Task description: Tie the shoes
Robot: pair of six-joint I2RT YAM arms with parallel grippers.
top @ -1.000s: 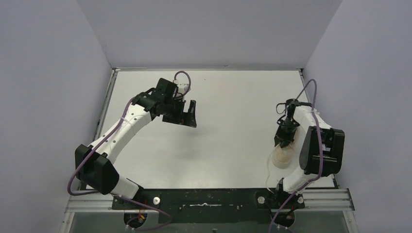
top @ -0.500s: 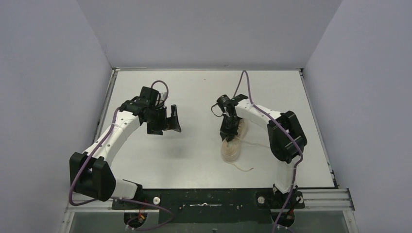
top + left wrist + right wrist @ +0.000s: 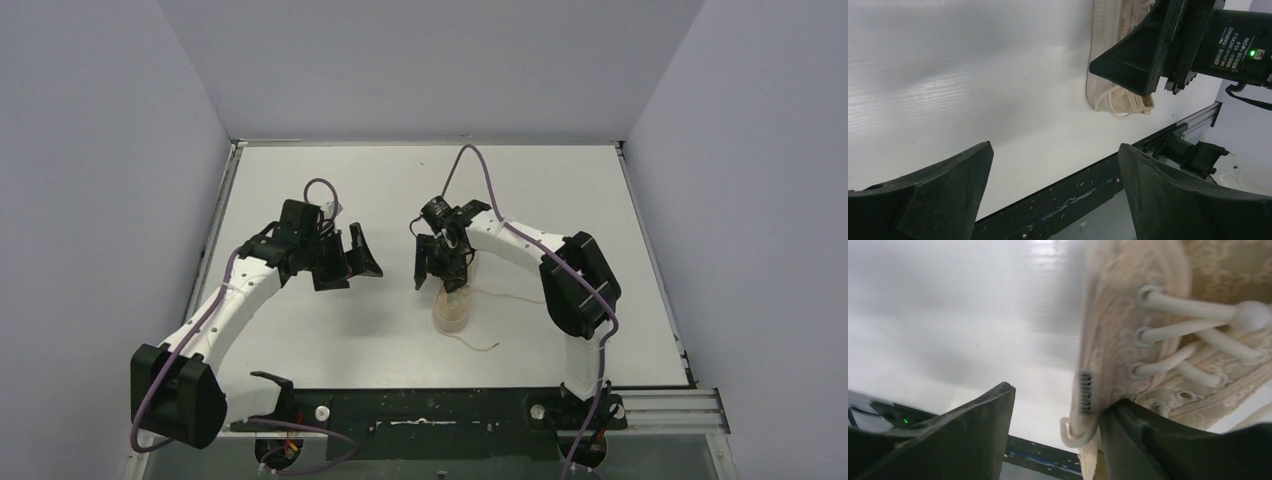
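Note:
The cream-beige sneaker [image 3: 450, 308] lies on the white table near the middle, one end toward the front edge. Its thin laces [image 3: 487, 347] trail to the right and toward the front. My right gripper [image 3: 440, 272] is open and stands over the shoe's far end. In the right wrist view the right gripper [image 3: 1060, 400] straddles the shoe's laced side wall [image 3: 1128, 330], with the right finger [image 3: 1168, 440] pressed against the shoe. My left gripper [image 3: 357, 266] is open and empty, left of the shoe. In the left wrist view the left gripper [image 3: 1055, 150] faces the shoe [image 3: 1113, 100].
The white table [image 3: 330, 330] ends in a black rail [image 3: 430, 410] at the front, also in the left wrist view [image 3: 1083, 185]. Grey walls close in the left, back and right. Purple cables [image 3: 480, 175] arc above both arms.
The right arm has swung from the right side to the middle, bringing the shoe leftward with it, and its jaws now stand apart. The left arm has moved nearer the front edge and slightly left.

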